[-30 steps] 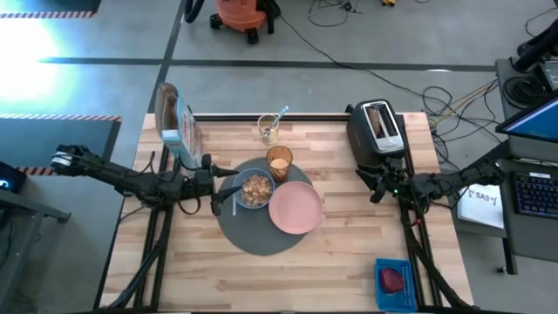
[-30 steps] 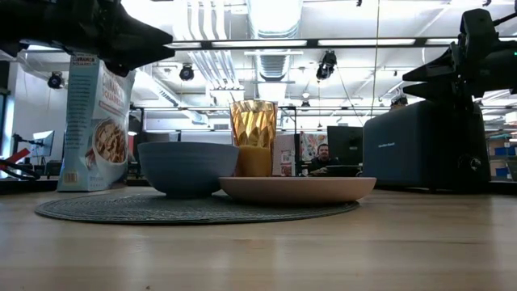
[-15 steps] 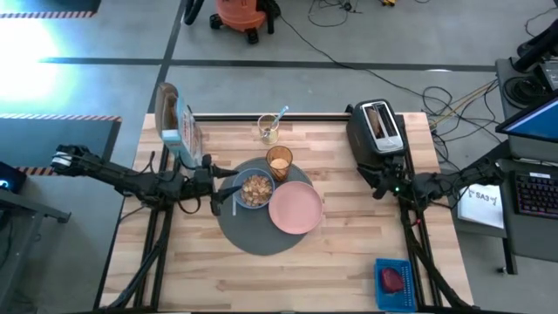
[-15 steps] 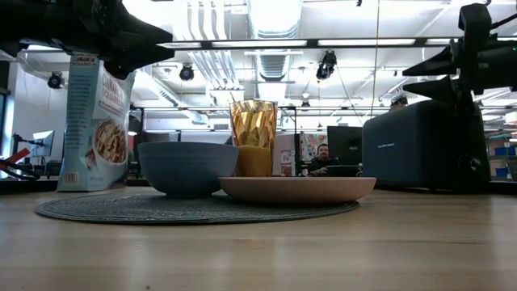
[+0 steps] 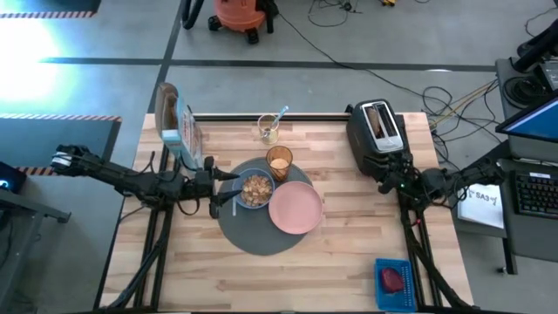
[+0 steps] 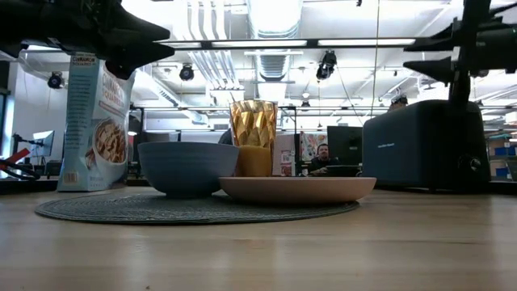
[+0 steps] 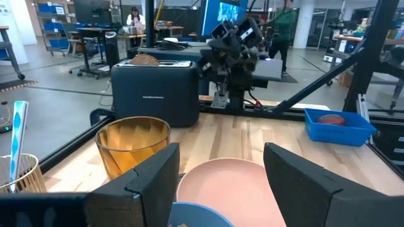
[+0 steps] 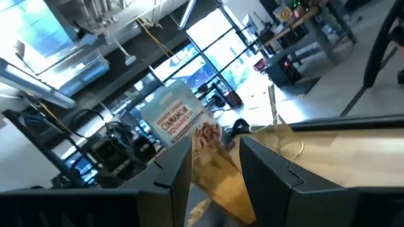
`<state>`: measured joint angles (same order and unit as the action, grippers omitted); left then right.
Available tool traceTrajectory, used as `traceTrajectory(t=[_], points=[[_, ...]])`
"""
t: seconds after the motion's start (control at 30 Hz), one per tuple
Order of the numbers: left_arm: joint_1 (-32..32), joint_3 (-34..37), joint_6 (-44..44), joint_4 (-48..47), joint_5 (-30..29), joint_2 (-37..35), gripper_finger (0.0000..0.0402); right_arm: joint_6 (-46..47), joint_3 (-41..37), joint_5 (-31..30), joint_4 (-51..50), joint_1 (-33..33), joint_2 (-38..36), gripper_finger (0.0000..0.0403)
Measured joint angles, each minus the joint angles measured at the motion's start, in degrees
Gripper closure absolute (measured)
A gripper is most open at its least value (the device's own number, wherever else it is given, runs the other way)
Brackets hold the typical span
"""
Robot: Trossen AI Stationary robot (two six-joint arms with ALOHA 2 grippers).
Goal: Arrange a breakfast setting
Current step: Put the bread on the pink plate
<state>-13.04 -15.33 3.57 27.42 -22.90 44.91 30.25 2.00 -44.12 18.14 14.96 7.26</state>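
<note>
The dark-grey mat (image 5: pixel 253 234) lies mid-table. On it stand the blue bowl (image 5: pixel 255 188), which holds cereal, the pink plate (image 5: pixel 295 209) and the amber tumbler (image 5: pixel 279 161). The light-blue spoon (image 5: pixel 280 115) stands in a clear glass (image 5: pixel 268 131) at the far edge. The toast slice (image 5: pixel 377 119) sticks up from the black toaster's (image 5: pixel 375 135) slot. The red food piece (image 5: pixel 393 280) lies in a blue tray. My left gripper (image 5: pixel 222 190) is open and empty, raised just left of the bowl. My right gripper (image 5: pixel 388 181) is open and empty, raised (image 6: pixel 428 52) by the toaster's near end.
A cereal box (image 5: pixel 177 122) stands at the far left of the table. The blue tray (image 5: pixel 394 283) sits at the near right corner. Bare wood shows along the near edge and between the mat and the toaster. A person sits in the room beyond (image 6: pixel 323 153).
My right gripper has risen and drawn back a little toward the table's right edge beside the toaster, staying open.
</note>
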Motion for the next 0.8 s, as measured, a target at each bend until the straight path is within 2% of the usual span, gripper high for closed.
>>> traceTrajectory(t=[0.13, 0.27, 0.37, 0.43, 0.53, 0.6, 0.7, 0.8], points=[[0.0, 0.04, 0.0, -0.18, 0.0, 0.0, 0.0188, -1.8, 4.21, -0.04, -2.09, -0.01, 3.01, 0.028], [0.02, 0.04, 0.0, -0.18, 0.0, 0.0, 0.0188, -2.22, 11.41, -1.15, -10.48, 0.0, 8.75, 0.028], [0.02, 0.04, 0.63, -0.18, 0.0, 0.0, 0.0188, 2.88, 17.68, -6.69, -21.47, -0.02, 13.69, 0.028], [0.02, 0.04, 1.33, -0.26, 0.0, 0.0, 0.0188, 10.72, 22.25, -10.15, -33.28, -0.19, 16.48, 0.028], [0.02, 0.04, 1.68, -0.49, 1.0, 0.0, 0.0188, 24.57, 29.14, -10.82, -52.7, -1.12, 20.14, 0.028], [0.02, 0.04, 1.68, -0.5, 1.44, 0.0, 0.0188, 30.53, 33.07, -10.93, -61.72, -1.49, 22.39, 0.028], [0.02, 0.04, 1.75, -0.85, 1.92, 0.0, 0.0188, 31.59, 38.31, -10.91, -67.51, -1.74, 24.86, 0.028], [0.02, 0.04, 1.79, -0.94, 2.6, 0.0, 0.0188, 27.0, 42.79, -9.93, -68.05, -2.33, 26.48, 0.0274]])
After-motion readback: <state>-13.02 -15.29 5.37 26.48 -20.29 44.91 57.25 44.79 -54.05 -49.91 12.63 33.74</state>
